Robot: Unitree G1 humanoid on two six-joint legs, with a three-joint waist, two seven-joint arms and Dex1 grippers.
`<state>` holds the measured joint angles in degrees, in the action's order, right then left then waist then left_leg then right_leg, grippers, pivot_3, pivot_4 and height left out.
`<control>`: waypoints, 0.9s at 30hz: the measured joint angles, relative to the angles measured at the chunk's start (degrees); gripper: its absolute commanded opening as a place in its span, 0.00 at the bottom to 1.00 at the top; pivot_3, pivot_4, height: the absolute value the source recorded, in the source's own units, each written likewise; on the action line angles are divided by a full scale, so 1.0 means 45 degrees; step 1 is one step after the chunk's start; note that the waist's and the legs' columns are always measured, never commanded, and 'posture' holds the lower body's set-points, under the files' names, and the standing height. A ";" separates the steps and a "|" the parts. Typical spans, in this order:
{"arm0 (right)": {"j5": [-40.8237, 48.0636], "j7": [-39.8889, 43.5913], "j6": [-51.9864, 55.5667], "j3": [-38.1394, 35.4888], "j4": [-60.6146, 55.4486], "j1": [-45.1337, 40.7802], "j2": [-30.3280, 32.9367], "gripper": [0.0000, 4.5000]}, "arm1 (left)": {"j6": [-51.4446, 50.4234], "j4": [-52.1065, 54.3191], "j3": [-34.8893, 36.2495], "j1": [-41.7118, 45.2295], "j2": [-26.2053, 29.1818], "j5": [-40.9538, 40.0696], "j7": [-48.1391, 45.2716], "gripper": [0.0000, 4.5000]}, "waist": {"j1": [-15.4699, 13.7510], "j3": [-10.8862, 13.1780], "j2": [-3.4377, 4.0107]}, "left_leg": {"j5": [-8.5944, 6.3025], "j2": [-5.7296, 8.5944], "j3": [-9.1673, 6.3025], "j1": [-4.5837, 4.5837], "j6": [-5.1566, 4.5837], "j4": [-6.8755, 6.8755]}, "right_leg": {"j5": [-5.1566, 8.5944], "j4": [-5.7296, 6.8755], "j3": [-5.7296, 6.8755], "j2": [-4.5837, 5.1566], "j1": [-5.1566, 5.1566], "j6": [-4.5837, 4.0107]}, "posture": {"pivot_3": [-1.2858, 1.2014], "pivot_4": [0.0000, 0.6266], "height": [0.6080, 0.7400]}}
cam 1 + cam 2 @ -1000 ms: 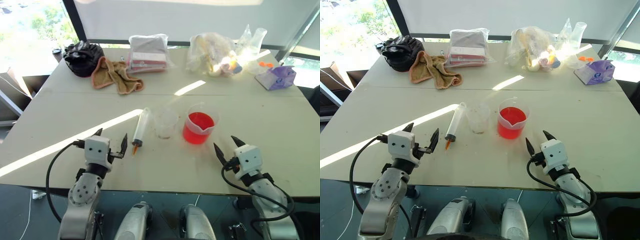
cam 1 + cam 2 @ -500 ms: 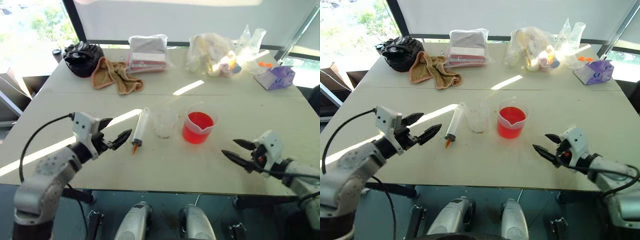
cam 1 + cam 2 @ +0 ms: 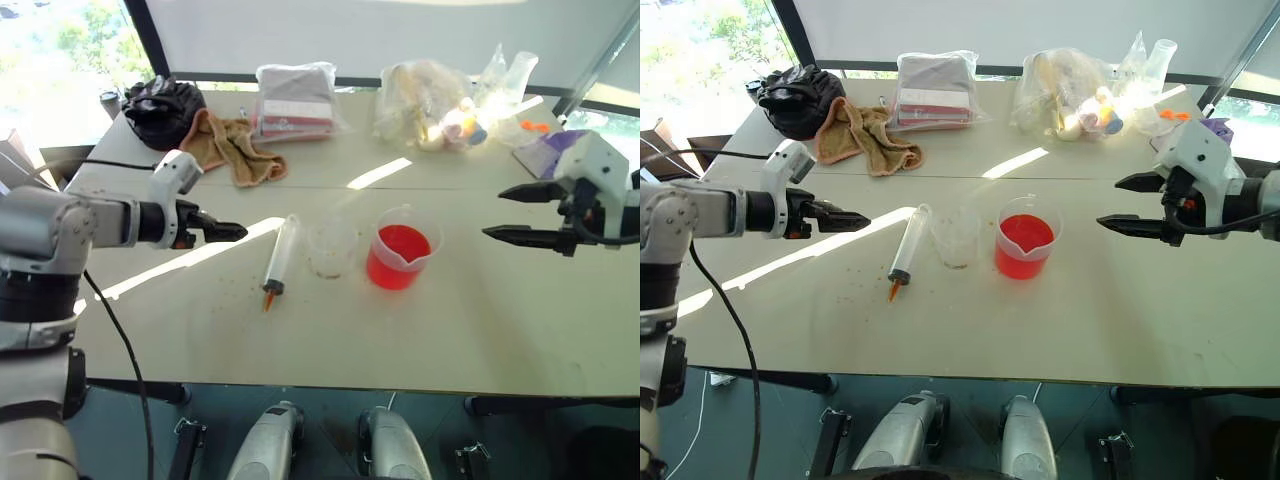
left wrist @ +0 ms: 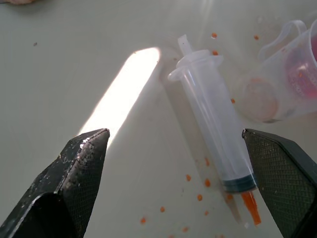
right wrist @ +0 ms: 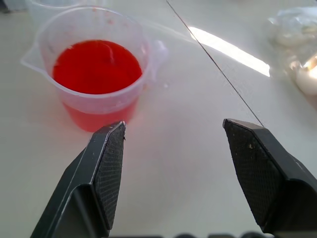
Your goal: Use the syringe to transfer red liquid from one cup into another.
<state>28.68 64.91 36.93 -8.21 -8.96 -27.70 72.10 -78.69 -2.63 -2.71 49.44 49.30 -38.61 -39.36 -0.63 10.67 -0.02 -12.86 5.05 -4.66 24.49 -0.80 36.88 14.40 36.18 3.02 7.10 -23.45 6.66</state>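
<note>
Two cups and one syringe [image 3: 279, 258] wait at the middle of your table [image 3: 480, 320], and nothing has been lifted yet. Your syringe lies flat on the tabletop, orange tip toward the near edge and plunger end pointing away, just beside the small empty cup [image 3: 330, 247] on its left. That lie suits a side-on pinch across the barrel, which is likely why your left gripper [image 3: 228, 232] hovers to the left of it, fingers spread wide and empty; in the left wrist view the barrel sits between the two pads.

Just right of the small cup stands the spouted beaker [image 3: 402, 250], holding the red liquid [image 3: 400, 245] to well over half its depth. The two cups stand close together, so the loaded syringe would have a short trip. Small orange drops fleck the table around the syringe tip.

Your right gripper [image 3: 520, 213] hangs above the table well to the right of the beaker, fingers wide apart and holding nothing; its wrist view shows the beaker off to the upper left, so it would have to move over for steadying it during the draw.

Along the far edge, well clear of the work, lie a brown cloth [image 3: 232, 148], a black bundle [image 3: 163, 110] and several plastic bags [image 3: 432, 105].
</note>
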 measured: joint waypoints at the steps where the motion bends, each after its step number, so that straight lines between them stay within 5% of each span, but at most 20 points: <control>1: -0.0049 0.0126 0.0020 0.0249 0.0033 -0.0286 -0.0005 0.73 | -0.0105 -0.0191 -0.0276 0.0357 0.0004 0.0123 -0.0136 0.99 | -0.0005 0.0002 -0.0003 | -0.0001 0.0002 0.0000 0.0000 0.0002 -0.0002 | 0.0000 -0.0002 -0.0002 0.0005 0.0000 0.0001 | 0.52 0.24 1.00; 13: 0.0045 0.0526 0.0773 0.1168 -0.1098 -0.1925 -0.0496 0.73 | -0.1680 -0.3202 -0.4057 0.3553 -0.2187 0.1805 -0.0385 0.99 | 0.0027 0.0059 -0.0059 | -0.0005 0.0009 0.0002 0.0009 0.0012 -0.0001 | -0.0011 0.0013 -0.0018 0.0007 -0.0023 0.0020 | 0.52 0.24 1.00; 27: 0.0431 0.0848 0.1313 0.1654 -0.2847 -0.2541 -0.0746 0.73 | -0.1898 -0.6078 -0.4222 0.4667 -0.4849 0.3515 0.0658 0.99 | -0.0011 0.0067 -0.0067 | -0.0006 0.0015 0.0002 0.0027 0.0012 0.0026 | -0.0021 0.0016 -0.0017 0.0014 -0.0024 0.0036 | 0.52 0.24 1.00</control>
<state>30.62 68.73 42.84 -0.77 -21.77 -39.14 68.75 -87.23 -29.98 -21.71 70.44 27.48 -22.79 -36.40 -0.68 10.97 -0.32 -12.89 5.12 -4.65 24.61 -0.75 36.99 14.31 36.25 2.94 7.16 -23.56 6.82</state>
